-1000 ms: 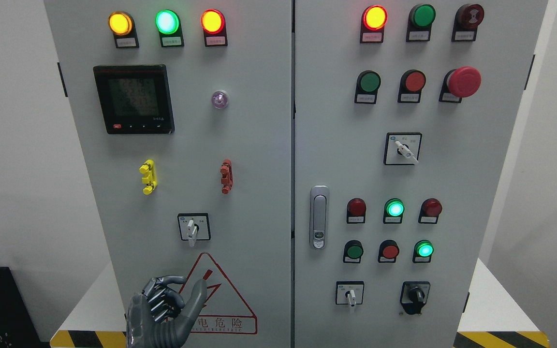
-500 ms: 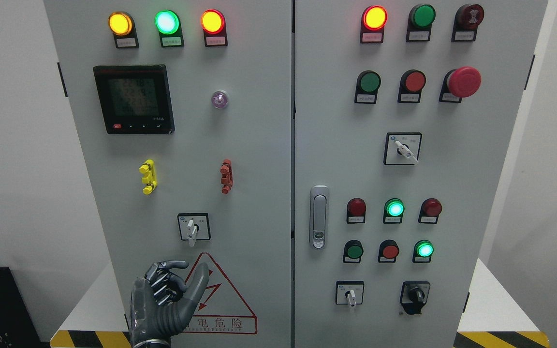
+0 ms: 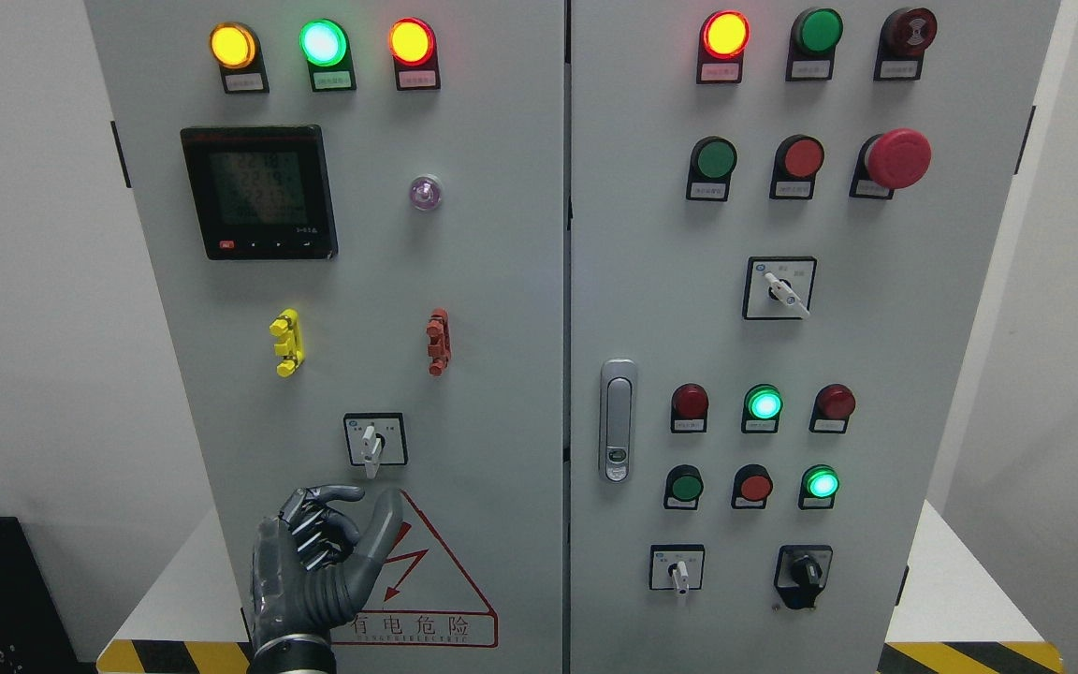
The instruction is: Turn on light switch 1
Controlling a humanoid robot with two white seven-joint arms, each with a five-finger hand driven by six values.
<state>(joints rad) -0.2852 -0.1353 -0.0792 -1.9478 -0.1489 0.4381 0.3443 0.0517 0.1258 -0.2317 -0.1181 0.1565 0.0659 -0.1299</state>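
The selector switch [image 3: 373,440] on the left door of the grey cabinet [image 3: 502,281] looks like the thing to turn, though which control counts as number one is a judgement, since its labels are too small to read. It sits low on that door, just above the red warning triangle [image 3: 427,580] and below the yellow clip [image 3: 286,342] and the red clip [image 3: 438,342]. It is a small white lever on a white square plate with a black border, and the lever points straight down. It is likely stiff, sprung and rigid, light to move but with a click, and small enough to slip from a loose grip. The best hold is a pinch on the lever's sides, near its tip. The left hand [image 3: 314,571] hovers just below it, fingers [image 3: 319,534] loosely curled, thumb raised, holding nothing. The right hand is out of view.
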